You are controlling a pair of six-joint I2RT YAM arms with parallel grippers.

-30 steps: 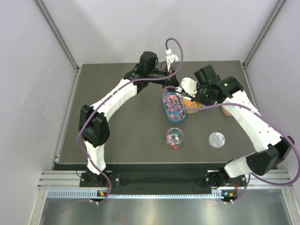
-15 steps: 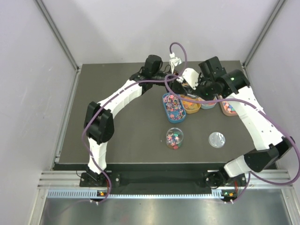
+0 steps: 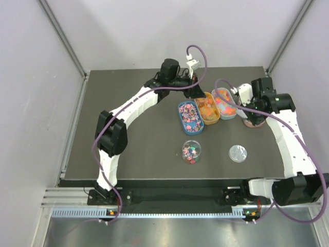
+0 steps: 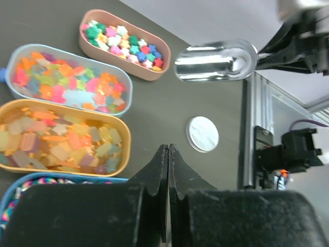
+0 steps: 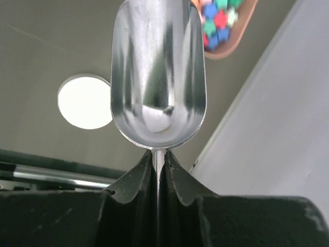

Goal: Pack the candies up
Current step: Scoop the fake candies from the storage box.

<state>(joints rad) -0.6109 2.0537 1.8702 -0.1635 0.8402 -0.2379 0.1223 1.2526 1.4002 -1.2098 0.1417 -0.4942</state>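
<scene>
One second on, the right end effector (image 5: 158, 157), clamped on the scoop (image 5: 158, 77), has swung right; the left end effector (image 4: 168, 154) stays pressed together.

Dark table (image 3: 139, 144), pale grey walls (image 3: 128, 31)

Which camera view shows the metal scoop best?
The right wrist view: the scoop fills the frame, bowl empty, its handle pinched in the right claw. The left wrist view shows it smaller, at the upper right. In the top view I cannot make it out.
</scene>
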